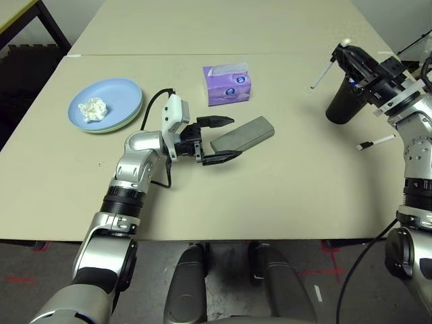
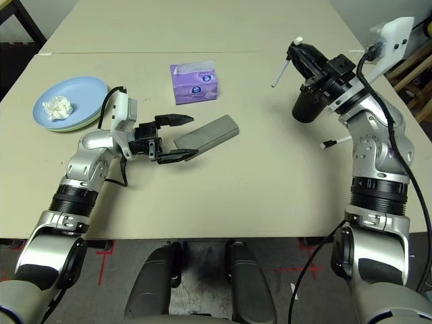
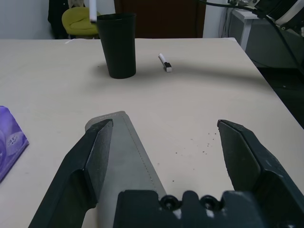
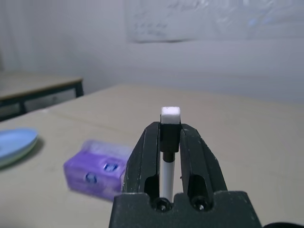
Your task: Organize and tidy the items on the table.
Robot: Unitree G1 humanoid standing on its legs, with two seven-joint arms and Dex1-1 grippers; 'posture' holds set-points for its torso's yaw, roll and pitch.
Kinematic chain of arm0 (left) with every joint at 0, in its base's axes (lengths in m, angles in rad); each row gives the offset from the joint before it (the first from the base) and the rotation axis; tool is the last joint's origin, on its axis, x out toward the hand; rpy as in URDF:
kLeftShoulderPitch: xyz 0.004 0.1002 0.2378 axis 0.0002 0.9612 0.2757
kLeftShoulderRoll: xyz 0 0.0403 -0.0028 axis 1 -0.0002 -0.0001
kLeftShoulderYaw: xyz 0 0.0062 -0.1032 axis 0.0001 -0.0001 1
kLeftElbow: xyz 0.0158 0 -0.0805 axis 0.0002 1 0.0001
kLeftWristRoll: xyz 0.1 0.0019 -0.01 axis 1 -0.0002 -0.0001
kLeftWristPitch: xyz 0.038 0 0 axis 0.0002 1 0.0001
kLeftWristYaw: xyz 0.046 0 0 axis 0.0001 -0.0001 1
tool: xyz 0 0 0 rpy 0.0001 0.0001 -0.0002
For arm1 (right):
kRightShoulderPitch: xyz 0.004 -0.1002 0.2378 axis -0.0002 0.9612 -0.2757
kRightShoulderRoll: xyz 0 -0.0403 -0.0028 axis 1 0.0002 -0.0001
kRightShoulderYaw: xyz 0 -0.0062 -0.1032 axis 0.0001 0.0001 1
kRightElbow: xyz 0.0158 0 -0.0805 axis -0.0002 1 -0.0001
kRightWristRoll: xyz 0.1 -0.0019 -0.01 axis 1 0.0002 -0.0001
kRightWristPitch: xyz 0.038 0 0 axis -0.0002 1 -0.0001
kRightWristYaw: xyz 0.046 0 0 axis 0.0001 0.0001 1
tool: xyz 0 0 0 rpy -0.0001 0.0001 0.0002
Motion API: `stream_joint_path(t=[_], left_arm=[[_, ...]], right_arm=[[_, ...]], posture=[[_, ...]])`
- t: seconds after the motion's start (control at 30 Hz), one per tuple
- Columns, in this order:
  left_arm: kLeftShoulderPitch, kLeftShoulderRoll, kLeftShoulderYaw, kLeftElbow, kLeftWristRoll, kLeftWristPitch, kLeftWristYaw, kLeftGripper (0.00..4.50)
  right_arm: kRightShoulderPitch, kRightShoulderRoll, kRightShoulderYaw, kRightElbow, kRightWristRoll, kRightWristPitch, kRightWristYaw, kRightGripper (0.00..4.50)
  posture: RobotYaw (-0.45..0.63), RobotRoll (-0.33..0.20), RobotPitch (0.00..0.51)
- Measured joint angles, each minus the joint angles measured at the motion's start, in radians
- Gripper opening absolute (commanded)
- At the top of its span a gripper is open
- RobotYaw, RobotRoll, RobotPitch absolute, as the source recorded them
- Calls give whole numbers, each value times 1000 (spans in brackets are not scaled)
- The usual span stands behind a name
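Matt beige table (image 1: 283, 182); glossy plates (image 1: 125, 94); crumpled paper tissue (image 1: 92, 109).

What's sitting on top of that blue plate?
A crumpled white tissue wad lies on the light blue plate. A pale green plate peeks out underneath; most of it is covered.

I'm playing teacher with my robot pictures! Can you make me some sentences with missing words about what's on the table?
1. The right gripper is shut on a white ____.
2. The crumpled tissue wad lies on the light ____ plate.
3. The left gripper is ____, with the grey glasses case on the table below its fingers.
4. The purple tissue box stands beyond the ____.

Missing words: pen; blue; open; glasses case
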Motion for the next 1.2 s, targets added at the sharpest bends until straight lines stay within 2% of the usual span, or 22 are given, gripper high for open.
stream_joint_path(t=[0.27,0.47,0.83,1.13,1.2], left_arm=[[-1,3,0,15,1,-8,-2,4500],[-12,3,0,19,2,-12,-2,4500],[-19,9,0,23,2,-15,-3,4500],[-19,13,0,23,2,-15,-3,4500],[-19,13,0,23,2,-15,-3,4500]], right_arm=[[-52,9,-78,13,-11,-119,-229,429],[-12,24,-74,32,-64,-143,-353,429],[13,26,-6,28,-82,50,-444,429],[-25,-29,16,14,-83,172,-455,429],[-25,-30,23,14,-83,189,-445,1182]], posture=[[70,0,207],[69,0,208],[75,0,210],[76,0,210],[77,0,211]])
